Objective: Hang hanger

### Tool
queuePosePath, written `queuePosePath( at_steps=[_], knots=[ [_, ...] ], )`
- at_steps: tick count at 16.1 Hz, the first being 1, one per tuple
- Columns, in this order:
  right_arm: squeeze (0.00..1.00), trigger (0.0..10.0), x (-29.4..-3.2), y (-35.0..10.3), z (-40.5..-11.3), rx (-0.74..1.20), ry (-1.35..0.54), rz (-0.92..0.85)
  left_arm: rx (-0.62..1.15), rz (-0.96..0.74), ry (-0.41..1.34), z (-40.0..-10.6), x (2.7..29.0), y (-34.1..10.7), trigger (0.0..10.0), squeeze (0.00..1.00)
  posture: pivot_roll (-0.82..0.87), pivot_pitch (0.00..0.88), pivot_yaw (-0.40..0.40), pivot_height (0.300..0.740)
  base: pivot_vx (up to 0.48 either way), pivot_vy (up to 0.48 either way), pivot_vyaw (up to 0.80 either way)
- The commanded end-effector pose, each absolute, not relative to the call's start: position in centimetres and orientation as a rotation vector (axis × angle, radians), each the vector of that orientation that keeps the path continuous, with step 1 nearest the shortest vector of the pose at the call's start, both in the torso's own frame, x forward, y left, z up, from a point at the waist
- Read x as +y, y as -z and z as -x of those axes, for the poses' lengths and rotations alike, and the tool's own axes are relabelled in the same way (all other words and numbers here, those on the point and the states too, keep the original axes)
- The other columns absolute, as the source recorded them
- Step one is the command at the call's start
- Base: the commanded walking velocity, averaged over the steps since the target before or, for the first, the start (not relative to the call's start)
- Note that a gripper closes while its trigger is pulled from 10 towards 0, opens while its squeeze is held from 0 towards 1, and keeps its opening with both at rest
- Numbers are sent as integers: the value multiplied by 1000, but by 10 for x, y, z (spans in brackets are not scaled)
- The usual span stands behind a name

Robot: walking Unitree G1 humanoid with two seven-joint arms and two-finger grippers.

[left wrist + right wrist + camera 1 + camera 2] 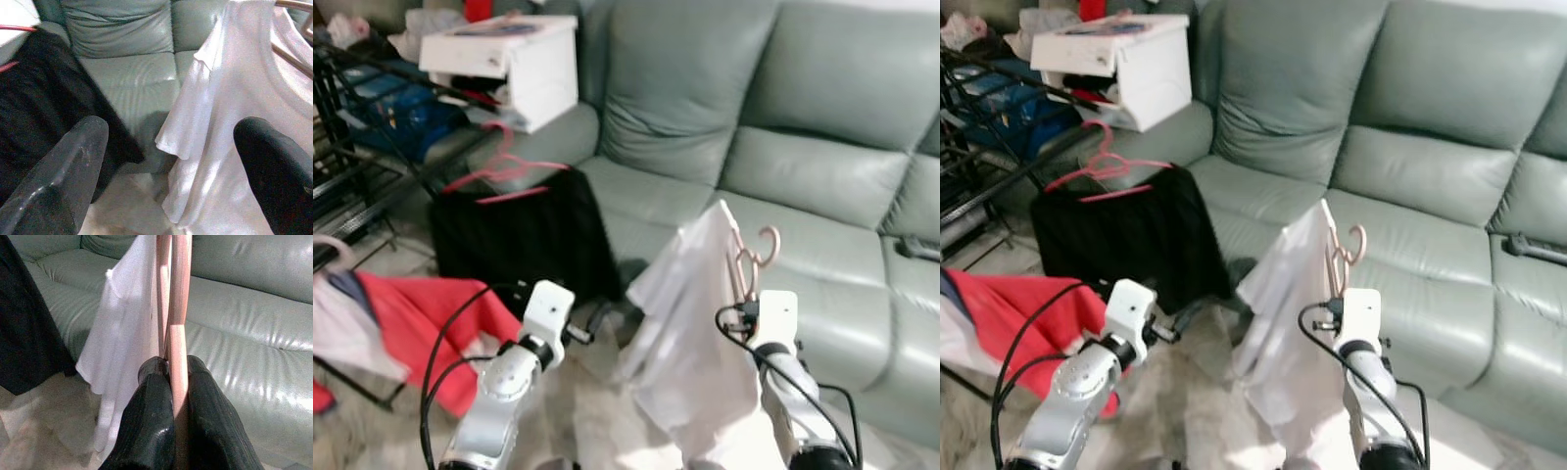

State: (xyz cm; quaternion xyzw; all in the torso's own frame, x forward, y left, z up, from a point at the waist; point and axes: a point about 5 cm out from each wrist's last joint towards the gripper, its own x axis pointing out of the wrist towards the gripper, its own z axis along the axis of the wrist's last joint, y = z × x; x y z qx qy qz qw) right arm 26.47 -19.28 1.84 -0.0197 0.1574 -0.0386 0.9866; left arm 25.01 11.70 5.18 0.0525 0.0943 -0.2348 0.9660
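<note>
— Before the grey-green sofa [783,147], what does the hanger [756,257] look like?

— It is a pale pink hanger with a curled hook at its top. A white T-shirt [690,343] hangs from it, draping down in front of the sofa's seat, one short sleeve sticking out toward the robot's left. In the right wrist view the hanger's bars run straight up from between the fingers, with the shirt falling off to one side.

— And where does it sit relative to the right end effector [175,382]?

— Right in it. The two black fingers [151,421] are pressed together on the hanger's pink bar, pinching it low down, so the hook and shoulders rise above the end effector and the shirt hangs beside and below it. The hanger is held up in the air, upright, in front of the sofa, touching nothing else that I can see.

— What about the left end effector [171,156]?

— Its fingers are spread wide apart with nothing between them. It is on the robot's left, near the shirt's hem but apart from it, pointing toward the sofa.

— Anything else nearby?

— A black garment [524,235] on a red hanger [504,176] hangs from a dark rack [372,127] to the left, touching the sofa's front corner. A white box [509,64] sits on the sofa's arm above it, and a red cloth [431,323] hangs lower down at the left.
</note>
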Motion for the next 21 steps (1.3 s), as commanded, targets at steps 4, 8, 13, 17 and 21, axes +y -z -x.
queuePosePath(
  at_steps=[4, 8, 13, 17, 21],
  knots=[
    [0, 10000, -198, -32, -273, 250, 98, 51, 187, -104, 483, -250, 114, -53, 10000, 0, -23, 0, 41, 740, 0, -436, 0],
    [0, 10000, -199, -31, -272, 254, 107, 56, 184, -90, 473, -250, 116, -52, 10000, 0, -25, 0, 43, 740, 0, 0, -152],
    [0, 10000, -199, -51, -275, 134, 83, 158, 151, -85, 441, -252, 119, -56, 10000, 0, -28, 0, 38, 740, 294, 0, -581],
    [0, 10000, -202, -71, -265, 43, 109, 209, 91, -103, 309, -263, 134, -66, 10000, 0, -35, 0, 32, 740, 294, 0, 0],
    [0, 10000, -199, -72, -248, 38, 90, 194, 70, -128, 224, -266, 146, -68, 10000, 0, -39, 0, 33, 740, 292, 0, 0]
  ],
)
